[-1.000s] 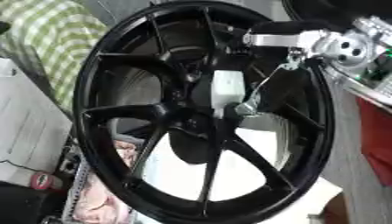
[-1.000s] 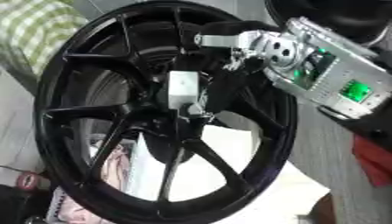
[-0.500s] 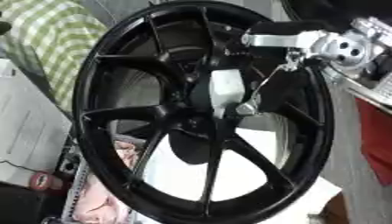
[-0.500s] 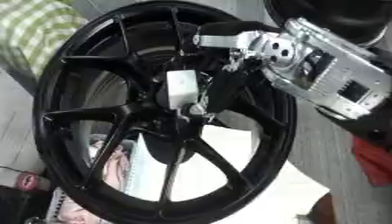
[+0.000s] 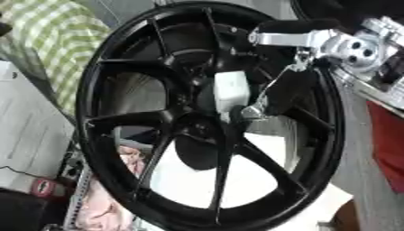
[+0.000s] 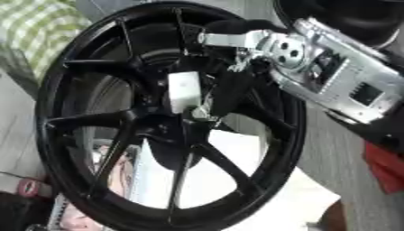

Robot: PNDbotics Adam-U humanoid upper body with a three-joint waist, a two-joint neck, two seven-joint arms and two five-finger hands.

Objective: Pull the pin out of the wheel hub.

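Wheel hub [image 5: 209, 131], black, multi-spoke, fills the view, lying flat. No brand or writing readable on it. White block [image 5: 232, 91] sits at the hub centre, w/ a small silver bit [image 5: 254, 111] just below-right of it; can't confirm that's the pin. My right hand [image 6: 236, 85] comes in from upper right, silver wrist section behind it, dark fingers [image 6: 225, 97] reaching down over the rim to the centre, right beside the white block. Fingers look curled in around the centre piece, but whether they're truly grasping it or just touching, can't tell. Green-checked cloth [image 5: 55, 49] behind the wheel, upper left. Red thing [image 5: 388, 140] at right edge. Small pink-red item [image 5: 41, 187] lower left.
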